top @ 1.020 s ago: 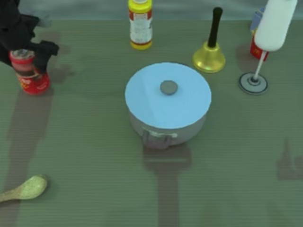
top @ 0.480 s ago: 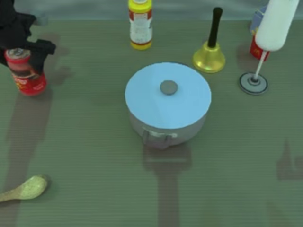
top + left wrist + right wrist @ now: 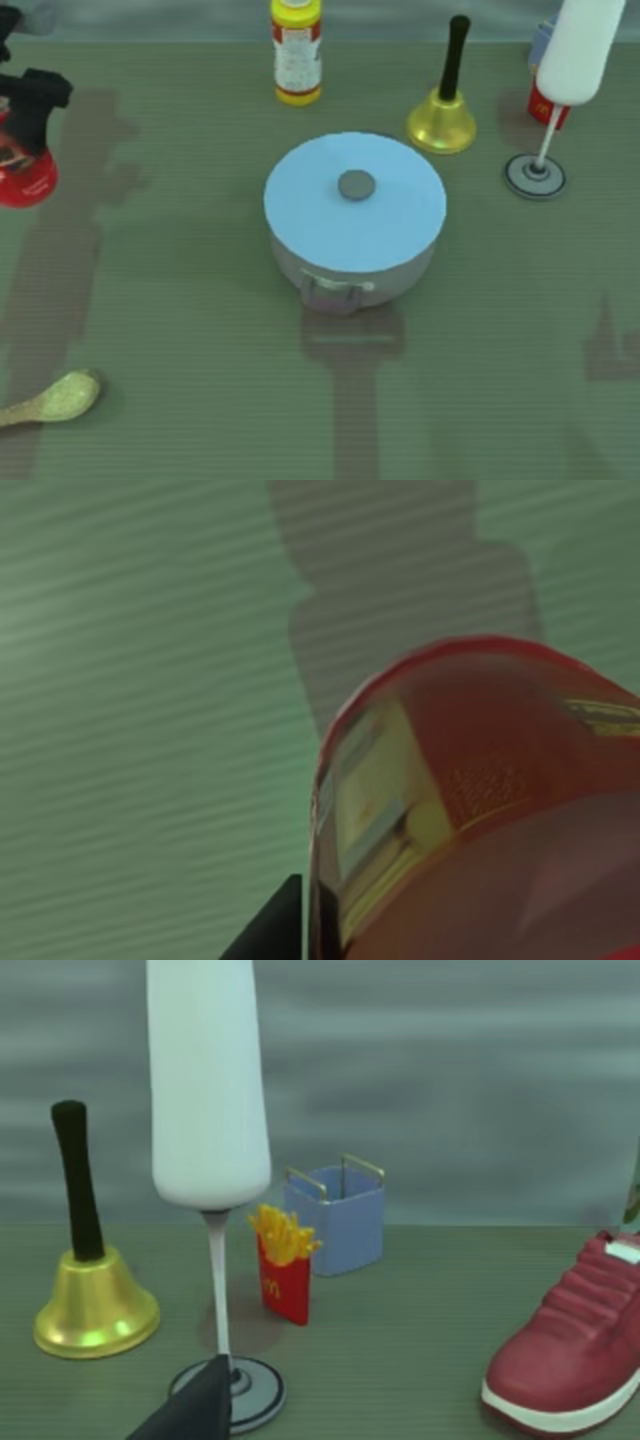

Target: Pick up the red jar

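Green-grey ribbed matting covered the table (image 3: 200,330), on which a blue-lidded pot (image 3: 354,215) was set at the middle. At the far left edge the red jar (image 3: 24,172) was seen clamped in the left gripper (image 3: 30,100), whose fingers were closed on its upper part. From the wrist, the jar was seen above its own shadow, apparently raised off the matting.

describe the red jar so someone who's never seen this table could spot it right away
Start at the blue-lidded pot in the middle of the table and look toward the top view's far left edge. There the left gripper holds the red jar. It is short, with a red label, unlike the taller yellow-capped bottle at the back.
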Controlling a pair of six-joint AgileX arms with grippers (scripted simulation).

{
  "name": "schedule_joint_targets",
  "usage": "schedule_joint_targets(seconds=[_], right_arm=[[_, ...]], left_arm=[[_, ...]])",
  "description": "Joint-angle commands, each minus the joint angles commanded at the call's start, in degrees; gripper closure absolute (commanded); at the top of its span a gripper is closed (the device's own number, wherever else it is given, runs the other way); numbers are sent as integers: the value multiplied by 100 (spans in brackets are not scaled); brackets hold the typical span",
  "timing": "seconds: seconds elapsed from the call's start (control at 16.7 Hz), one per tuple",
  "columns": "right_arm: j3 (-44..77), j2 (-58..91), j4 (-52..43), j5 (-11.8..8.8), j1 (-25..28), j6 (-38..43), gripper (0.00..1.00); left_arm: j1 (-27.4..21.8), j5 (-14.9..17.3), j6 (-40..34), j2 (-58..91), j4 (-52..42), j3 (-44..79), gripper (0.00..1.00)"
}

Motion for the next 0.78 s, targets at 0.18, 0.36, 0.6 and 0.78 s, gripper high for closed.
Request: schedule_joint_targets(seconds=[0.18, 0.36, 0.6, 0.78], right_arm=[[0, 0, 0, 0, 0, 0, 0], [0, 0, 0, 0, 0, 0, 0], [0, 0, 0, 0, 0, 0, 0], [0, 0, 0, 0, 0, 0, 0]], left_arm=[[10, 0, 1, -136, -30, -133, 100], [-30, -4, -3, -117, -15, -115, 100], [-339, -58, -608, -41, 157, -221, 100], [-784, -127, -1427, 43, 410, -362, 100]])
